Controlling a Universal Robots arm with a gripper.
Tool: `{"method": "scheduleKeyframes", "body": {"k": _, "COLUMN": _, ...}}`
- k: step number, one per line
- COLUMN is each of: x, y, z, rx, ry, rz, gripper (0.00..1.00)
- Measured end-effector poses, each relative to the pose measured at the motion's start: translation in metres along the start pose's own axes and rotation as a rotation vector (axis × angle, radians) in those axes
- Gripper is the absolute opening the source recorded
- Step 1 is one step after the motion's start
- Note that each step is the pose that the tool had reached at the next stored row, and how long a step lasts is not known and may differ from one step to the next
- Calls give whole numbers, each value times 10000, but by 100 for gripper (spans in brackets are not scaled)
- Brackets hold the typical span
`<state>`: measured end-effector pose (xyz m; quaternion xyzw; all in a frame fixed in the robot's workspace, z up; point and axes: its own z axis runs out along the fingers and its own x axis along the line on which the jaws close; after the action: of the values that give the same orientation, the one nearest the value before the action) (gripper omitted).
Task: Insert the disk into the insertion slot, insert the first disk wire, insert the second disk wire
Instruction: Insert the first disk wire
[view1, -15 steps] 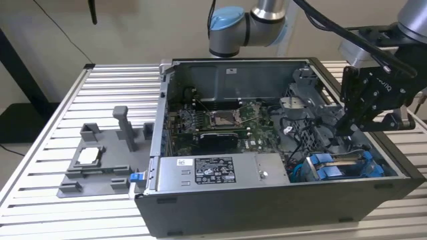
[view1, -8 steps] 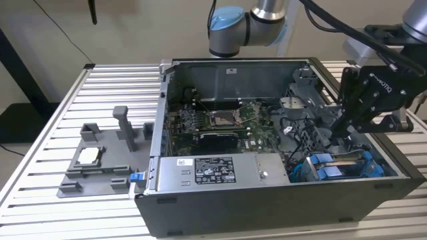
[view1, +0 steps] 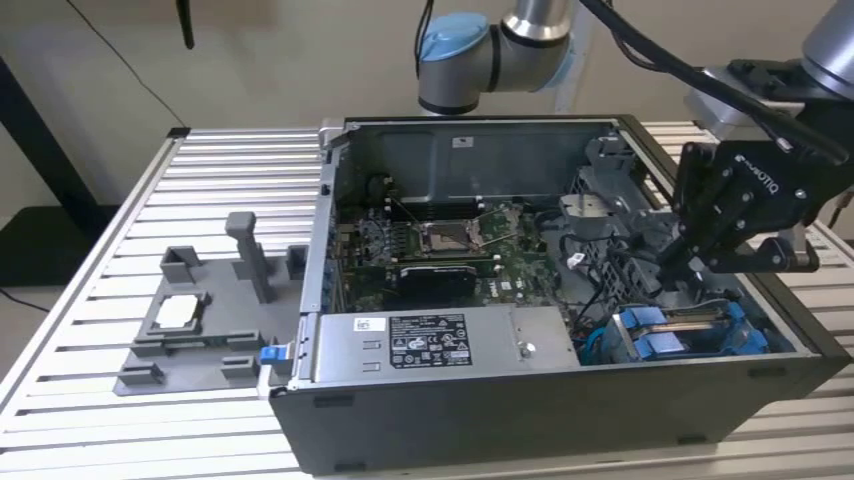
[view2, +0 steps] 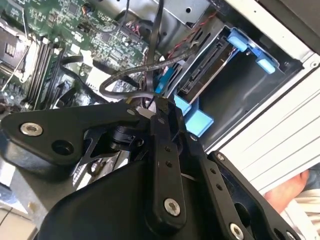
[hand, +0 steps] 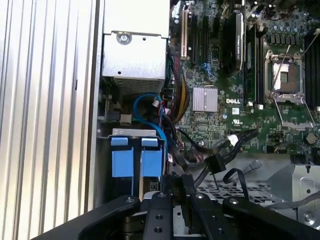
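**A:** Where is the gripper?

**B:** Take the open computer case (view1: 454, 420) as a dial in the exterior view. The gripper (view1: 667, 268) hangs inside it at about 3 o'clock, tilted, with its tips down among the cables.

**A:** And the jaws?

**B:** They are drawn close together. In the second wrist view the gripper (view2: 157, 102) seems to pinch the end of a black wire (view2: 112, 77), which loops away over the motherboard (view2: 75, 30). In the first wrist view the gripper (hand: 179, 187) also shows only a narrow gap, with something dark in it.

**A:** Where is the insertion slot?

**B:** The insertion slot (view1: 654, 342) is at roughly 4 o'clock in the case, just beside the gripper on the 6 o'clock side. Its blue tabs show in both wrist views (view2: 245, 45) (hand: 122, 162).

**A:** Is the disk in it?

**B:** It looks so. A dark disk (view2: 202, 75) lies between the rails, its connector edge turned toward the wires. I can't tell whether anything is plugged into it.

**A:** What else is there?

**B:** A long grey box with a white label (view1: 427, 345) runs along 6 o'clock. The case stands on a slatted metal table (view1: 240, 150). A grey fixture (view1: 200, 320) sits outside the case at 9 o'clock, and the arm (view1: 494, 45) rises at 12 o'clock.
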<state>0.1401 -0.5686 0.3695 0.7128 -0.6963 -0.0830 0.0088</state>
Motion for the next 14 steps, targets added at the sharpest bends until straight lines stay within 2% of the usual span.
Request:
{"method": "scheduleKeyframes", "body": {"k": 2, "x": 2, "y": -2, "z": 10, "rx": 145, "ry": 1, "rz": -16, "gripper": 19}}
{"method": "scheduleKeyframes", "body": {"k": 4, "x": 4, "y": -3, "z": 15, "rx": 356, "ry": 7, "rz": -38, "gripper": 19}}
{"method": "scheduleKeyframes", "body": {"k": 5, "x": 6, "y": -4, "z": 19, "rx": 428, "ry": 8, "rz": -46, "gripper": 19}}
{"method": "scheduleKeyframes", "body": {"k": 6, "x": 12, "y": -7, "z": 24, "rx": 471, "ry": 13, "rz": -50, "gripper": 19}}
{"method": "scheduleKeyframes", "body": {"k": 14, "x": 104, "y": -47, "z": 104, "rx": 542, "ry": 13, "rz": -58, "gripper": 19}}
